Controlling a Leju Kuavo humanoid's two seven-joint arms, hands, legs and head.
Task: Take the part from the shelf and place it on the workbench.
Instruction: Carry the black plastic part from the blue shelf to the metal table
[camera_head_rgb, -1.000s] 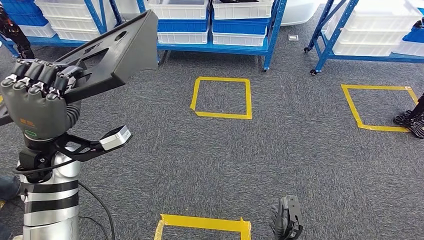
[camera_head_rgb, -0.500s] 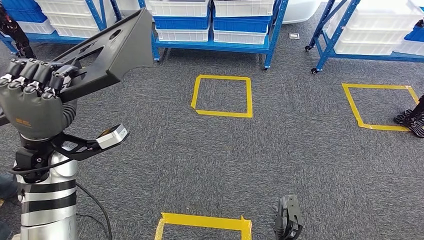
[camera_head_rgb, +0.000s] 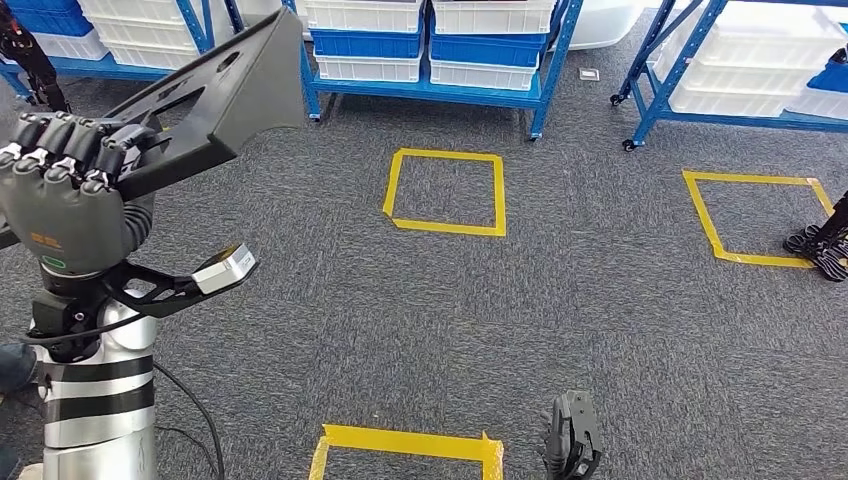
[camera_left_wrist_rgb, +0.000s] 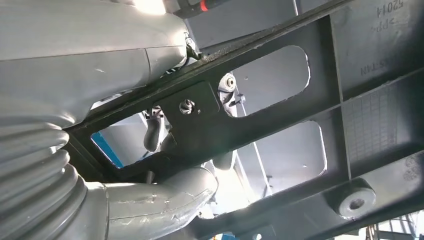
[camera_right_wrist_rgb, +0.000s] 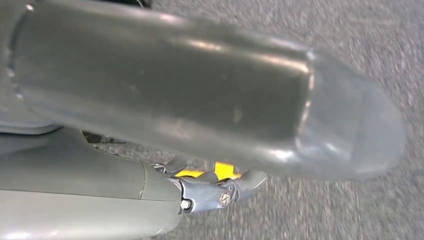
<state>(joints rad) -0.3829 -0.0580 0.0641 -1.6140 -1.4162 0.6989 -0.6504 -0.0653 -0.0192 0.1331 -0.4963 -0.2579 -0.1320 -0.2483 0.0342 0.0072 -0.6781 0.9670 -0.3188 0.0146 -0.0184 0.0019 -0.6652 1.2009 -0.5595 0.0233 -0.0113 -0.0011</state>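
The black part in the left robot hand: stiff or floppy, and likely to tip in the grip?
The black part is probably stiff: it juts out unsupported past the left robot hand without sagging. Its cut-outs and ribs suggest it is light for its size. Gripped near one end, it may lever downward.

Black part (camera_head_rgb: 215, 95), yellow tape squares (camera_head_rgb: 445, 192)

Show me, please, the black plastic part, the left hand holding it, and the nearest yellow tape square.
black plastic part (camera_head_rgb: 235, 85), head view, flat top face.
left hand (camera_head_rgb: 65, 195), head view, back.
yellow tape square (camera_head_rgb: 400, 442), head view, far strip.
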